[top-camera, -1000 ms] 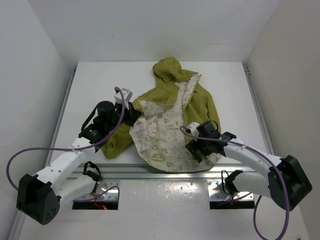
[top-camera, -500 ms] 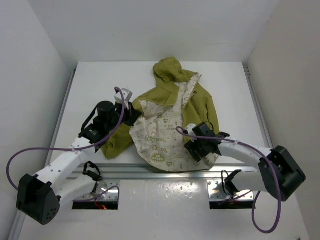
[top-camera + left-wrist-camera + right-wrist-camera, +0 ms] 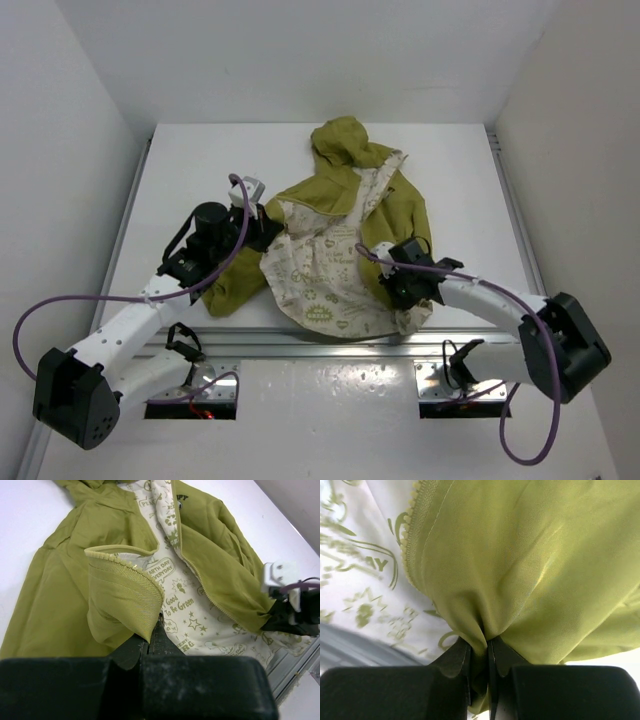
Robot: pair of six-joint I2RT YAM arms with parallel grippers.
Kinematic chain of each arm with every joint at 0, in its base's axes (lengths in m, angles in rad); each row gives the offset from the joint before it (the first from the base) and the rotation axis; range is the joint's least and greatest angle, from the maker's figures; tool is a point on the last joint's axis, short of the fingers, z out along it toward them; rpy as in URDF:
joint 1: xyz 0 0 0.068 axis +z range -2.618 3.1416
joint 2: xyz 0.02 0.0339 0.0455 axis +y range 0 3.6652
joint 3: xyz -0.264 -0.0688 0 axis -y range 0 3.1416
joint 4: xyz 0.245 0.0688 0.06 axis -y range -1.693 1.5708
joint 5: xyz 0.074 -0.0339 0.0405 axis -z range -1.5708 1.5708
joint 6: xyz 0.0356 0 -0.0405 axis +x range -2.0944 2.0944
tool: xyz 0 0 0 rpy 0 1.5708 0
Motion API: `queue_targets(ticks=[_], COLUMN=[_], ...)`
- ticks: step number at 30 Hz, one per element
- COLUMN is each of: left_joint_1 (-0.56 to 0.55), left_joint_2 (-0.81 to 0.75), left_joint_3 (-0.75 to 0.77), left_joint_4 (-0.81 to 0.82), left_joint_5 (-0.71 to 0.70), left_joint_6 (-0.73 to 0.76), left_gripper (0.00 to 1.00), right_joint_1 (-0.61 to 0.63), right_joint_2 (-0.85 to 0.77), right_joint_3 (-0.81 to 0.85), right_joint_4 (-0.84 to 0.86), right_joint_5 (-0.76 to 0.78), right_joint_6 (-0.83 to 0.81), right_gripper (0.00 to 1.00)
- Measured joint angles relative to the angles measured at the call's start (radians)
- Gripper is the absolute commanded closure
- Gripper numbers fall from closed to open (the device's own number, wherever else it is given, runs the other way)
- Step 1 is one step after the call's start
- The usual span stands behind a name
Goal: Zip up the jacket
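The olive-green jacket [image 3: 405,210] lies open on the white table, hood [image 3: 338,140] at the far side, cream printed lining [image 3: 320,275] facing up. My left gripper [image 3: 268,228] is shut on the jacket's left front edge, which stands folded over with its zipper teeth showing [image 3: 125,565]. In the left wrist view the jaws [image 3: 150,632] are pressed together on that fold. My right gripper [image 3: 402,290] is at the lower right front panel. In the right wrist view it [image 3: 486,647] is shut on a bunch of olive fabric [image 3: 520,560], beside the zipper edge [image 3: 410,545].
The table [image 3: 200,170] ends in a metal rail [image 3: 330,347] at the near side, and the jacket's hem hangs close to it. White walls stand on three sides. Purple cables [image 3: 60,310] loop off both arms.
My right gripper has gone from open to shut on the olive fabric of the right front panel and shifted slightly towards the far side. The left gripper has kept its hold.
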Motion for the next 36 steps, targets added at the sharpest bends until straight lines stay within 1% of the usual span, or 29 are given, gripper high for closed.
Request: queue_targets(ticks=[4,9,12,13,16,18,19,21,22,28,29,32,36], left_joint_1=[0.000,-0.011,-0.014,-0.014,-0.011,-0.005,-0.002,0.007,0.010,0.050,0.056,0.074,0.093], left_joint_2=[-0.002,-0.003,-0.011,-0.014,-0.024,-0.036,-0.044,-0.062,-0.069,-0.101,-0.101,-0.101,-0.103], left_joint_3=[-0.006,-0.020,-0.021,-0.021,-0.020,-0.020,-0.020,-0.020,-0.020,-0.020,-0.020,-0.020,-0.020], left_joint_4=[0.000,-0.021,-0.061,-0.076,-0.128,-0.167,-0.188,-0.230,-0.245,-0.313,-0.321,-0.346,-0.355], left_joint_5=[0.000,-0.024,-0.057,-0.070,-0.093,-0.103,-0.111,-0.132,-0.146,-0.291,-0.317,-0.396,-0.466], left_joint_6=[0.001,0.005,0.034,0.048,0.100,0.138,0.162,0.204,0.220,0.305,0.317,0.351,0.387], left_gripper=[1.00,1.00,1.00,1.00,1.00,1.00,1.00,1.00,1.00,1.00,1.00,1.00,1.00], right_joint_1=[-0.080,-0.273,-0.393,-0.438,-0.562,-0.624,-0.652,-0.695,-0.707,-0.805,-0.821,-0.873,-0.957], right_joint_2=[-0.112,-0.241,-0.276,-0.283,-0.287,-0.282,-0.278,-0.271,-0.269,-0.267,-0.268,-0.268,-0.265], right_joint_3=[0.008,0.083,0.124,0.134,0.152,0.158,0.160,0.161,0.161,0.161,0.161,0.163,0.179], right_joint_4=[-0.061,-0.118,-0.135,-0.138,-0.142,-0.147,-0.150,-0.159,-0.163,-0.192,-0.196,-0.221,-0.261], right_joint_5=[-0.124,-0.314,-0.431,-0.472,-0.575,-0.636,-0.663,-0.722,-0.740,-0.839,-0.850,-0.895,-0.962], right_joint_6=[0.017,0.074,0.105,0.116,0.149,0.165,0.174,0.181,0.184,0.184,0.183,0.180,0.176], right_gripper=[0.97,0.96,0.96,0.92,0.92,0.89,0.89,0.89,0.90,0.90,0.88,0.88,0.85])
